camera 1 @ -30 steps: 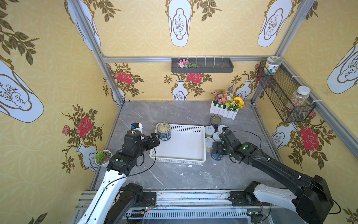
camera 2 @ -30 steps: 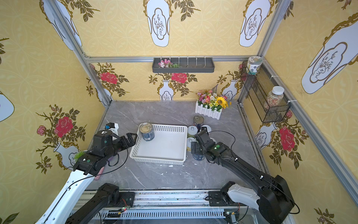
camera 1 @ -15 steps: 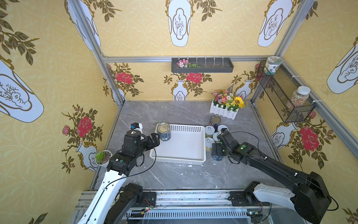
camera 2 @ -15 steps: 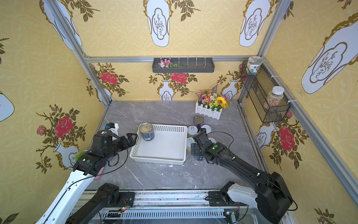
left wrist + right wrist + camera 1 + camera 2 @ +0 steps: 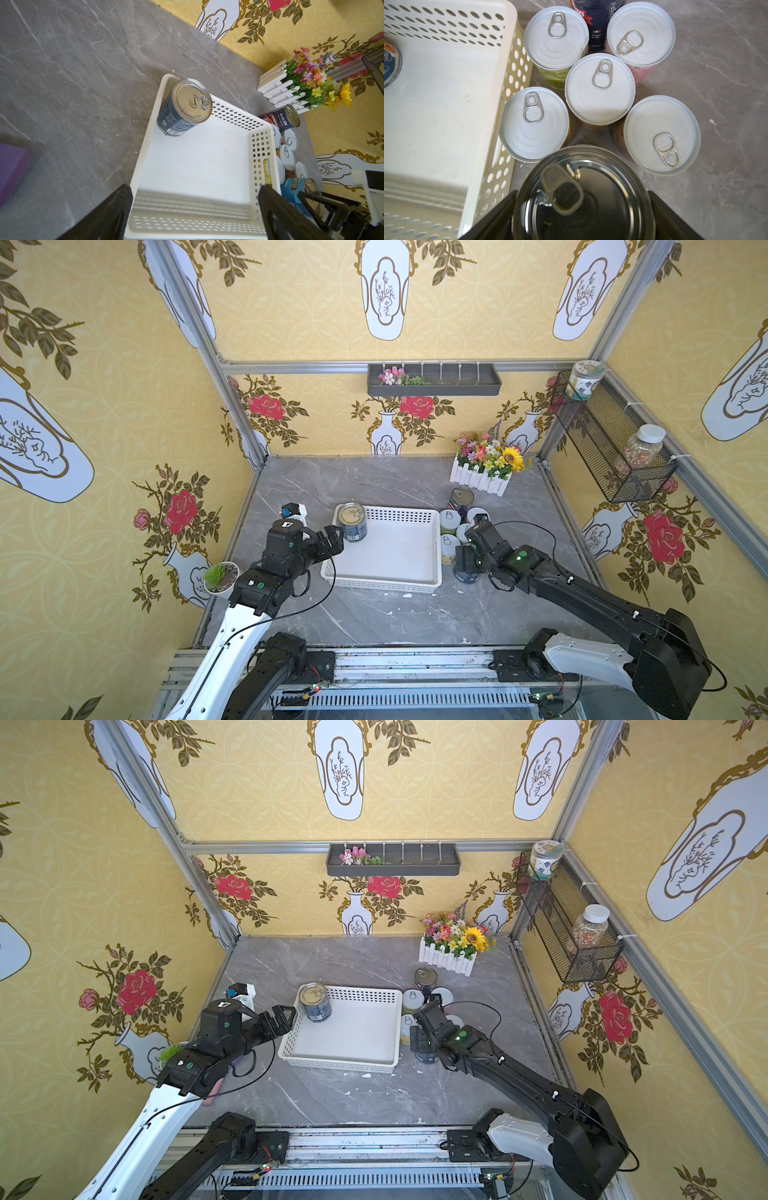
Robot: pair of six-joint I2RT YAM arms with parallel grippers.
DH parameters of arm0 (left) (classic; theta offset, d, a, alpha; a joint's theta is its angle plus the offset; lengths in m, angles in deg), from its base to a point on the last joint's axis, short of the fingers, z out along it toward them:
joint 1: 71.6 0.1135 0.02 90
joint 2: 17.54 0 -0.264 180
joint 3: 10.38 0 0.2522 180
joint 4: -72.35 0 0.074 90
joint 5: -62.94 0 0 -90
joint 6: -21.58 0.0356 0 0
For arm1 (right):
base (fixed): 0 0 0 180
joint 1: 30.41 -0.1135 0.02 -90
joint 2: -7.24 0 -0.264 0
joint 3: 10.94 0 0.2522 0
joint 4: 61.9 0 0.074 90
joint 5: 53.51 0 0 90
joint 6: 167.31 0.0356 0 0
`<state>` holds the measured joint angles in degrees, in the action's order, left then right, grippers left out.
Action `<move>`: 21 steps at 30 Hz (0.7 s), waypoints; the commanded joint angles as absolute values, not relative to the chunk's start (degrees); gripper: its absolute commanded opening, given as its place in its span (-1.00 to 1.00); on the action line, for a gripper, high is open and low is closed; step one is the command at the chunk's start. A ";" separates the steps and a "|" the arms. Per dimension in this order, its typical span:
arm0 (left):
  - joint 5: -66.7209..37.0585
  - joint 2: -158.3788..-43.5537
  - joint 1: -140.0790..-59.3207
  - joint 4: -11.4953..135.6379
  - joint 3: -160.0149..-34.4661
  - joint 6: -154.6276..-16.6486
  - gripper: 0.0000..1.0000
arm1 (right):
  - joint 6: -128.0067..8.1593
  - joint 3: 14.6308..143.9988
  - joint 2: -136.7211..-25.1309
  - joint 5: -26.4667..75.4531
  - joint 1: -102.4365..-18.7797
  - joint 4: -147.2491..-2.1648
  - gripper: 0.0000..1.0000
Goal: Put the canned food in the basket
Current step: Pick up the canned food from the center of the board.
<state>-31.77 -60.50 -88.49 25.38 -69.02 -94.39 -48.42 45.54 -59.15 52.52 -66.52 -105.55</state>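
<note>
Right tool [image 5: 466, 562] has lowered around the blue can [image 5: 581, 187] beside the basket [image 5: 386, 512]; jaws straddle it, clamping unconfirmed. Pickup looks imminent. Left tool [image 5: 334, 537] apart, empty.

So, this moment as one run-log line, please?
left gripper: open; right gripper: around dark-blue silver-lidded tin beside white perforated basket; basket holds one gold-lidded tin

The grey marble tabletop [image 5: 374, 622] carries a white basket [image 5: 382, 583] mid-frame, tins [image 5: 450, 519] clustered just right of it, and a flower box [image 5: 478, 482] farther up.
</note>
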 commanded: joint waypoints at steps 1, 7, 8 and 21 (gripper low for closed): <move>-32.07 -60.69 -88.56 25.45 -68.83 -94.46 1.00 | -48.34 45.89 -59.62 53.15 -66.70 -106.23 0.73; -32.42 -60.78 -88.65 25.25 -68.89 -94.51 1.00 | -49.17 49.37 -59.55 54.47 -67.19 -109.07 0.71; -32.50 -60.78 -88.64 25.21 -68.87 -94.53 1.00 | -49.39 50.45 -59.61 55.09 -67.39 -110.04 0.71; -32.84 -60.61 -88.81 25.10 -68.96 -94.63 1.00 | -50.33 63.20 -57.16 58.35 -70.89 -120.74 0.67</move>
